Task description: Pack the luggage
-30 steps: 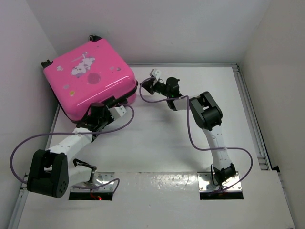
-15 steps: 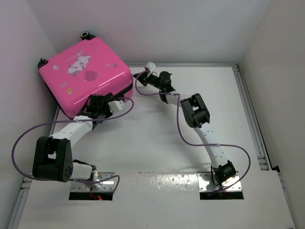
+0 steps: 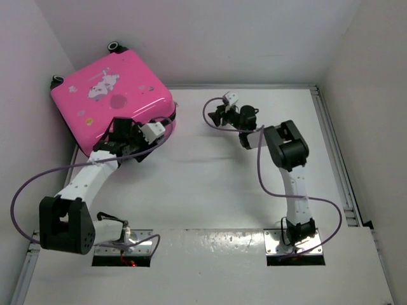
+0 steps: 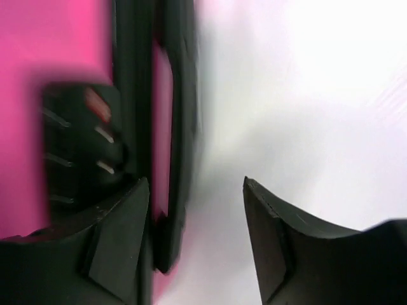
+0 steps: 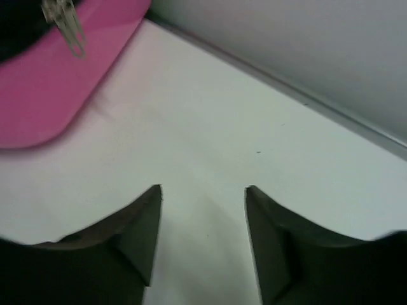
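The luggage (image 3: 111, 95), pink with a white cartoon print, lies shut at the back left, pushed against the left wall. My left gripper (image 3: 122, 129) is at its near edge, and in the left wrist view this gripper (image 4: 197, 190) is open. Its left finger lies beside the luggage's black side handle (image 4: 181, 114) and a dark lock (image 4: 79, 146). My right gripper (image 3: 217, 116) hovers over bare table to the right of the luggage. In its own view this gripper (image 5: 203, 190) is open and empty. The luggage's pink corner (image 5: 51, 95) and a metal zipper pull (image 5: 67, 22) show at upper left.
White walls enclose the table on the left, back and right. A metal rail (image 3: 334, 152) runs along the right side. Purple cables (image 3: 38, 184) loop off both arms. White table (image 3: 210, 184) stretches between the arms.
Both grippers went from shut to open. The luggage slid up and left toward the wall. My right arm then drew back to the right, away from the luggage.
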Motion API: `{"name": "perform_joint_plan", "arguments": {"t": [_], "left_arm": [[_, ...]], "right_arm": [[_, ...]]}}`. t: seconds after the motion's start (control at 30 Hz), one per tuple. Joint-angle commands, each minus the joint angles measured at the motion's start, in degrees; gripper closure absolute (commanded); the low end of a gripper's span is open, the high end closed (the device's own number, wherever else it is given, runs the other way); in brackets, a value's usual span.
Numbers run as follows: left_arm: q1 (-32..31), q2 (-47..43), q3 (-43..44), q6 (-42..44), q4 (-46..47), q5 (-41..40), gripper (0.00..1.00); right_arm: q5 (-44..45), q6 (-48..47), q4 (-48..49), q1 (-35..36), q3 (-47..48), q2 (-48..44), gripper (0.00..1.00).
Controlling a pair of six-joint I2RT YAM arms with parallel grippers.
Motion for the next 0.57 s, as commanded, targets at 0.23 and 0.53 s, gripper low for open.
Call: {"name": "perform_joint_plan", "arguments": {"t": [0.23,0.53], "left_arm": [[-12.59,-3.50,17.82,-27.64,1.82,3.93,0.00],[-8.28,0.19,15.72,-37.77,-0.91,5.42,0.00]], "right_arm": [[-2.12,-1.50,-19.78,-1.44,-22.02,-43.28,0.06],[2.34,0.79,-57.34,-9.62,-24.29,-61.74,0.00]]}}
